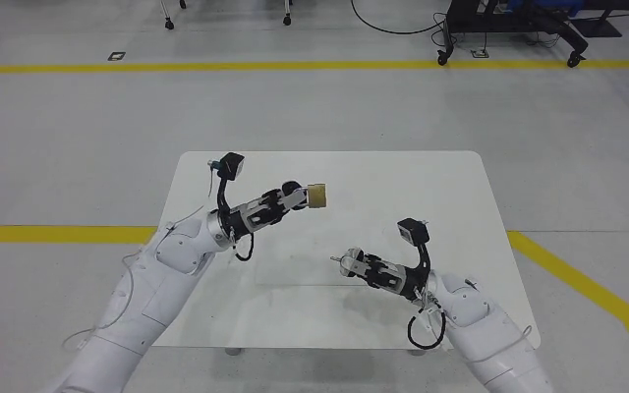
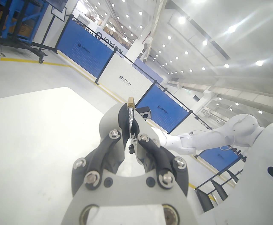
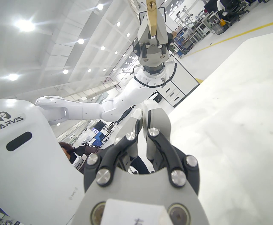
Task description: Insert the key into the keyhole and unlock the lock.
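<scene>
Over the middle of the white table [image 1: 432, 177] we find both arms held up off the surface. The left gripper [image 1: 300, 199] carries the brass lock [image 1: 316, 196] toward the far half of the tabletop, well inside every edge. From its own wrist camera, the left gripper [image 2: 129, 119] has its jaws pinched narrow on the silver shackle [image 2: 130, 116], and the lock [image 2: 131, 103] body sticks out just past the fingertips.

The right gripper [image 1: 350, 263] sits nearer the robot and a little to the right, apart from the lock, with bare tabletop under the gap between them. A small metal tip pokes out of it toward the lock; we take this for the key [image 1: 338, 259] (it is too small for us to be sure of its shape). In the right wrist view the right gripper [image 3: 141, 116] has its jaws drawn almost together, leaving a thin slit.

That same view looks along to the left gripper [image 3: 152, 36] and the lock [image 3: 152, 19], whose end face with the keyhole [image 3: 151, 3] is turned toward the camera.

We see wide free table to the right of both grippers, out to the rounded far right corner, and along the near edge. Beyond the table, the grey floor [image 1: 88, 147] lies open, crossed by yellow lines [image 1: 295, 67].
</scene>
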Controlling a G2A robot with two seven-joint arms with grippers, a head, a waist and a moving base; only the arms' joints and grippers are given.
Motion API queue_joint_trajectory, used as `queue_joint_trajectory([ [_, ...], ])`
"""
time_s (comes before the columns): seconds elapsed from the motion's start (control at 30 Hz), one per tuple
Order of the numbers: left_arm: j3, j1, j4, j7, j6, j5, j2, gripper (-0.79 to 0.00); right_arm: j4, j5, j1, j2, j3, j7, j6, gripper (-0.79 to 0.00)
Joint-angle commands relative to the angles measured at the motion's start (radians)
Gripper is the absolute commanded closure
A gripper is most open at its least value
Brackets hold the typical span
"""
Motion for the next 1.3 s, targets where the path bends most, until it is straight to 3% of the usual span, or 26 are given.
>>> queue_joint_trajectory([
  [0.0,0.0,0.0,0.0,0.0,-0.001,0.001,0.0,0.0,0.0,0.0,0.0,0.0,0.0,0.0,0.0,0.0],
  [0.13,0.028,0.04,-0.05,-0.022,0.094,-0.157,-0.007,0.0,-0.039,0.051,-0.017,-0.006,-0.004,-0.056,0.003,0.0],
  [0.3,0.057,0.013,-0.021,-0.209,0.296,-0.406,-0.015,0.0,-0.046,0.14,-0.036,-0.007,0.003,-0.058,-0.079,0.0],
  [0.57,0.1,-0.038,0.048,-0.405,0.57,-0.527,-0.033,0.0,-0.071,0.113,-0.064,-0.016,0.067,-0.151,-0.11,0.0],
  [0.93,0.13,-0.067,0.112,-0.453,0.724,-0.625,-0.068,0.0,-0.111,-0.17,-0.104,-0.063,0.078,-0.341,-0.11,0.0],
  [1.27,0.124,-0.074,0.12,-0.52,0.762,-0.629,-0.081,0.0,-0.052,-0.336,-0.069,-0.093,0.053,-0.477,-0.071,0.0],
])
